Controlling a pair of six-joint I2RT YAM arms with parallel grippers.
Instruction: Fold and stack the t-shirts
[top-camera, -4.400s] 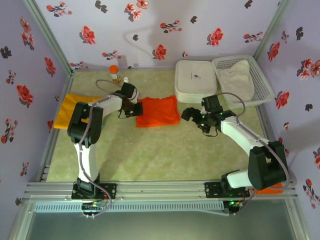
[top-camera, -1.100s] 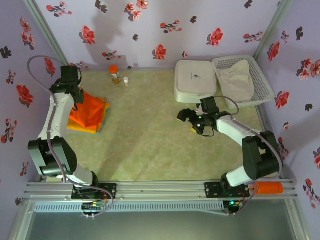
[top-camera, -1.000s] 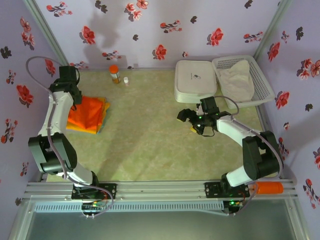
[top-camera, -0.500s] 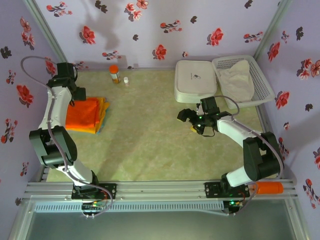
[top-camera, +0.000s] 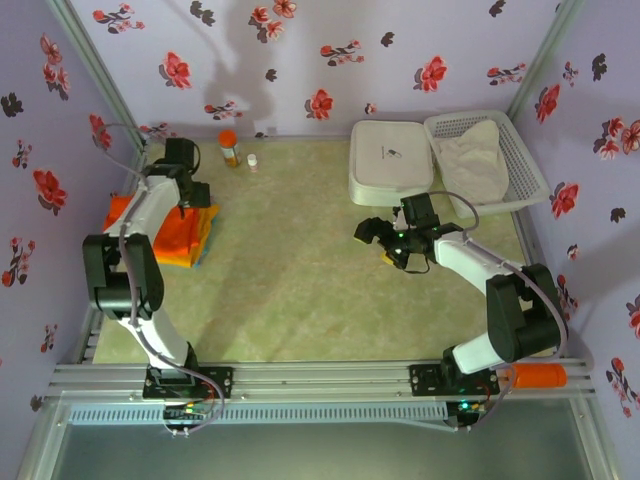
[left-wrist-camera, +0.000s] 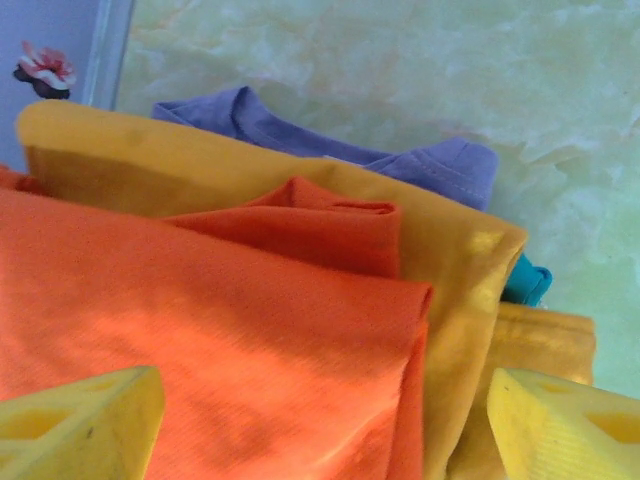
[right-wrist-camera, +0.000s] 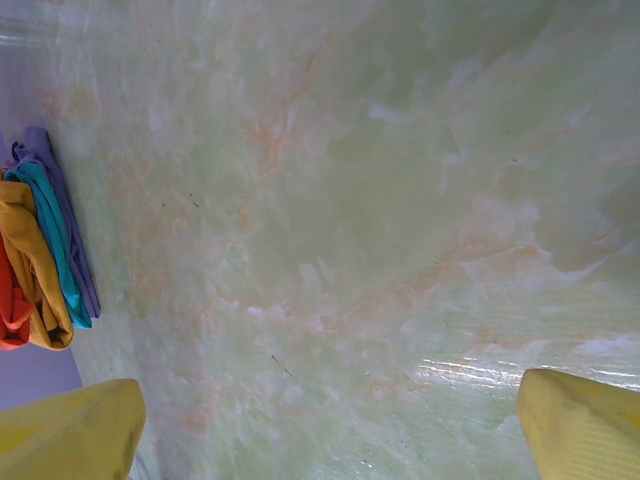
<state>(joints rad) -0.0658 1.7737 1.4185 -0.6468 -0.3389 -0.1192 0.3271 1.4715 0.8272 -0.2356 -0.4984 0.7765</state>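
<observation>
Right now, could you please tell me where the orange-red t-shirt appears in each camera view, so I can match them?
Top external: the orange-red t-shirt lies on the stack at the far left of the table.
Left wrist: it covers the lower left, above the yellow fingers.
Right wrist: a sliver at the left edge.
Shared landmark: the yellow-orange t-shirt directly beneath it.

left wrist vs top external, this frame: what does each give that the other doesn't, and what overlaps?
Left wrist adds: a purple garment and a teal edge peeking out beneath the yellow-orange tee, plus a bunched fold in the orange-red tee. Top external adds: right gripper mid-table, white case, basket, orange-capped bottle. Shared: the orange-red tee on the yellow-orange one, left gripper over them, jaws wide apart.
</observation>
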